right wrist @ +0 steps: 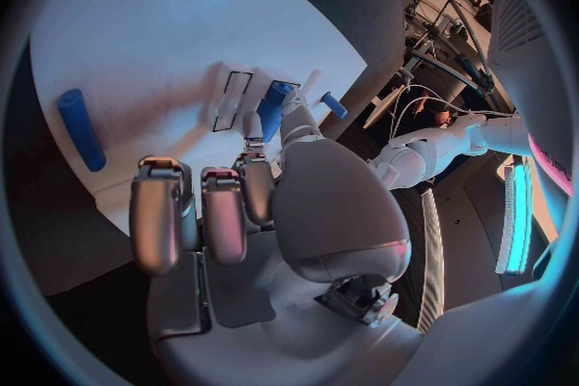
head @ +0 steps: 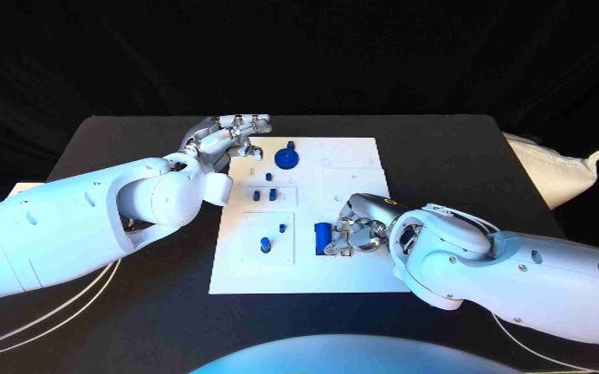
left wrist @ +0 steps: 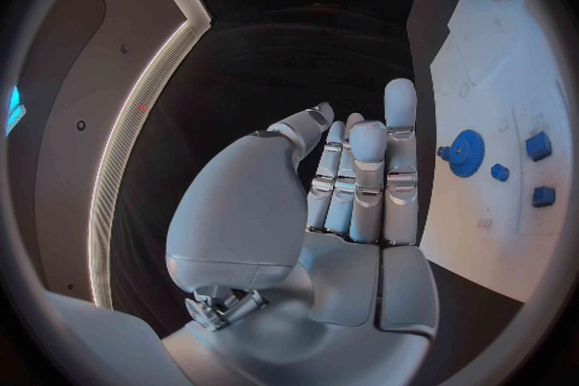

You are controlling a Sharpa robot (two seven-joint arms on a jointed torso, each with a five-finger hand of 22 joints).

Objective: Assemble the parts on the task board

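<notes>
Centrally on the black tabletop (head: 150, 132) lies the white task board (head: 299, 261), with blue parts scattered over it. A blue gear-like part (head: 286, 159) sits at the far end of the board, two small blue parts (head: 263, 194) stand near its middle, and two more (head: 266, 242) lie in a marked square toward the near left.

The left hand (head: 231, 138) hovers at the far left corner of the board, just left of the gear-like part. In the left wrist view its fingers (left wrist: 399, 130) are stretched out straight and close together, holding nothing; the gear-like part (left wrist: 466, 153) lies apart from them, to one side.

The right hand (head: 356, 228) rests over the near right part of the board. Its fingers (right wrist: 159, 212) curl inward, and a blue cylindrical part (head: 322, 235) sits against its left side, seemingly pinched at the fingertips. In the right wrist view that part (right wrist: 273, 106) shows just beyond the thumb, and a longer blue bar (right wrist: 80, 127) lies on the board well apart from the hand.
</notes>
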